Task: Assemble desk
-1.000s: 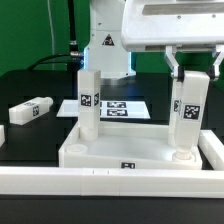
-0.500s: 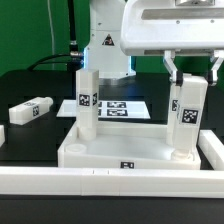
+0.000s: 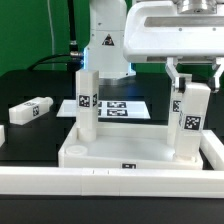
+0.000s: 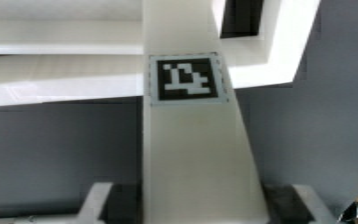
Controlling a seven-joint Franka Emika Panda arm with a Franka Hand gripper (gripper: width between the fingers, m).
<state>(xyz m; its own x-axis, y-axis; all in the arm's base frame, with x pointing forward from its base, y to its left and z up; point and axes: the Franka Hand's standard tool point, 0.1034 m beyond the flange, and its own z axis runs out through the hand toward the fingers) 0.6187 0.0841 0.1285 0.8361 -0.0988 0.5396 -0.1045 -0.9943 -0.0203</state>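
1. The gripper [image 3: 193, 84] is clamping the top of a white, square, tagged leg [image 3: 192, 125].
2. That leg is standing upright at the rimmed white desk slab's [image 3: 130, 150] corner, on the exterior view's right.

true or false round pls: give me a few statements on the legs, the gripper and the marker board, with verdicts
1. Two legs stand upright on the desk slab. True.
2. The gripper is shut on the upright leg at the exterior view's left. False: it grips the upright leg at the exterior view's right; the upright leg at the exterior view's left stands untouched.
3. A loose leg lies on its side on the black table. True.
4. The marker board rests on top of the slab. False: it lies on the table behind it.
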